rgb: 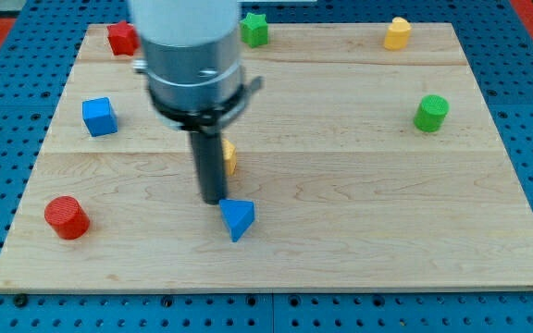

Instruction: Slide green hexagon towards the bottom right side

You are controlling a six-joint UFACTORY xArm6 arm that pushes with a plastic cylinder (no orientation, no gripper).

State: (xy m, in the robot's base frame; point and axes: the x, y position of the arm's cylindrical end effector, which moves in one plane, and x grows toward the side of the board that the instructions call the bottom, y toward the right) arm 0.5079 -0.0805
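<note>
The green hexagon (430,113) stands near the board's right edge, in the upper half. My tip (214,199) is far to its left, near the middle of the board, just above and left of a blue triangle (238,219). A yellow block (229,158) is partly hidden behind the rod.
A green star (254,30) and a yellow block (397,33) sit along the top edge. A red block (122,39) is at the top left, a blue cube (99,117) at the left, a red cylinder (67,217) at the bottom left. The wooden board (359,231) lies on a blue pegboard.
</note>
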